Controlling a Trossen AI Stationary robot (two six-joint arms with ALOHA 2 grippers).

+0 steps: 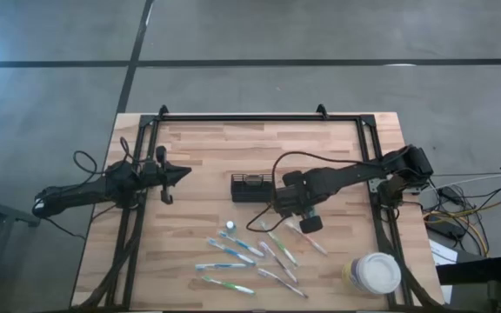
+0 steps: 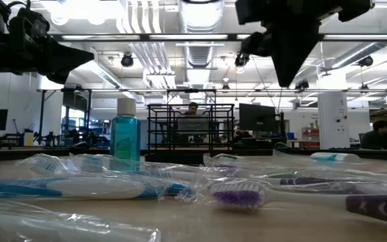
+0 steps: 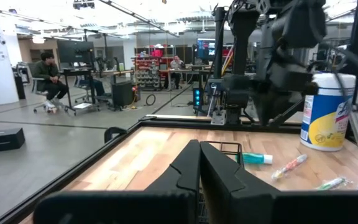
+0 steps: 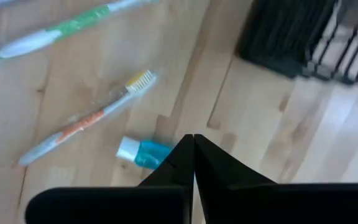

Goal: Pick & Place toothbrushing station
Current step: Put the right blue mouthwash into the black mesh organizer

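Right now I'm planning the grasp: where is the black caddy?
In the high view, the black caddy stands mid-table, just left of the right tool, with the toothbrushes nearer the front edge.

Item count on the tabletop (image 1: 198, 148): one black wire-mesh caddy (image 1: 251, 187); one upright blue tube (image 1: 230, 227) with a white cap; one teal tube (image 4: 143, 151) lying just below the right claw (image 1: 287, 211); one large lidded cup (image 1: 374, 273). Wrapped toothbrushes (image 1: 250, 256): roughly eight, exact number uncertain. Claws: two.
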